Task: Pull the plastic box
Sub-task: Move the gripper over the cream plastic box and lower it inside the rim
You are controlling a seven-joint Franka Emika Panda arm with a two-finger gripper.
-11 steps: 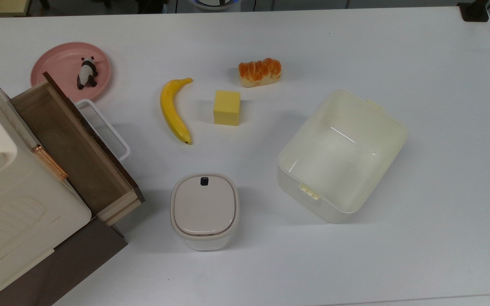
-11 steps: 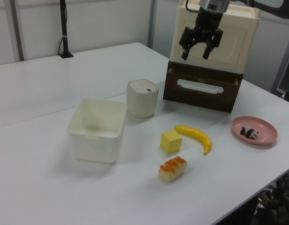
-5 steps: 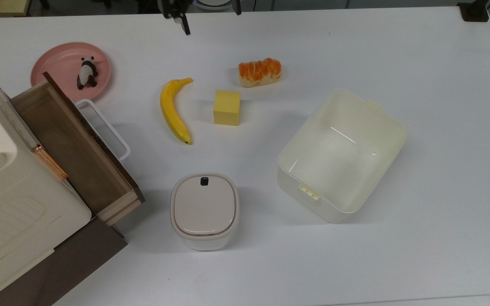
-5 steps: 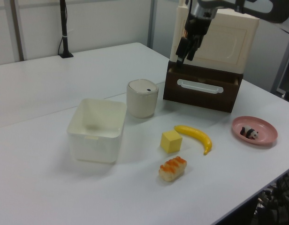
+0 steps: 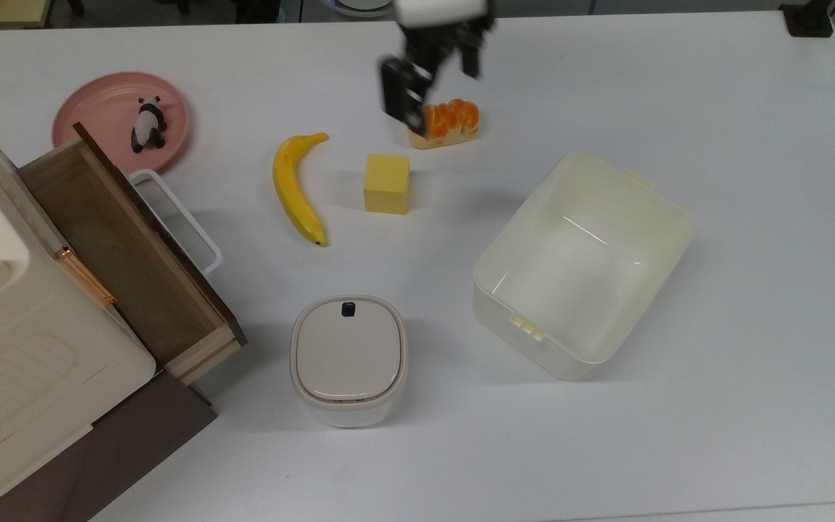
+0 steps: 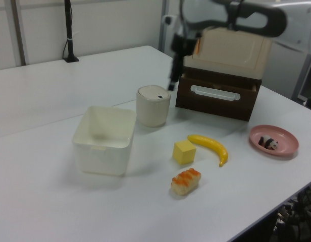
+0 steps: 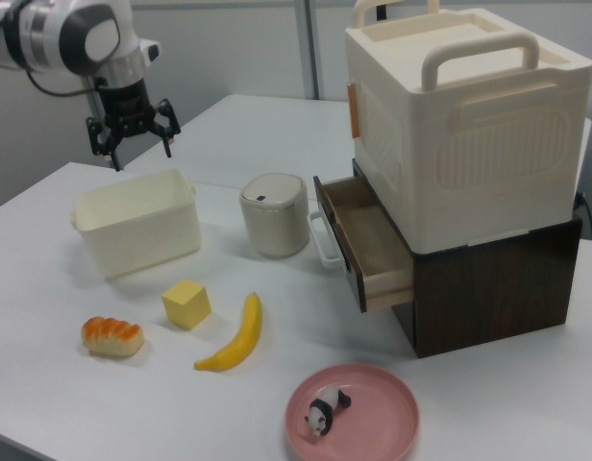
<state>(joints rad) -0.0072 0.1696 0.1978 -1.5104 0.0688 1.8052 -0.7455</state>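
Observation:
The plastic box [image 5: 577,279] is a large cream-white translucent tub, empty, on the white table at the top view's right. It also appears in the left view [image 6: 102,143] and the right view [image 7: 137,230]. My gripper [image 5: 432,80] hangs open in the air with nothing between its fingers. In the top view it overlaps the bread, up and to the left of the box. In the right view the gripper [image 7: 140,152] hovers just above the box's far rim without touching it. In the left view the gripper [image 6: 171,83] is above the small bin.
A white bin with a beige lid [image 5: 349,355] stands left of the box. A banana [image 5: 296,188], a yellow cube [image 5: 387,183] and bread [image 5: 454,123] lie beyond. A pink plate [image 5: 98,109] holds a panda figure. An open wooden drawer [image 5: 120,246] sits under a ribbed case [image 7: 459,125].
My gripper has swung away from the cabinet, rightward and down in the top view, toward the bread and the box. Nothing on the table has moved.

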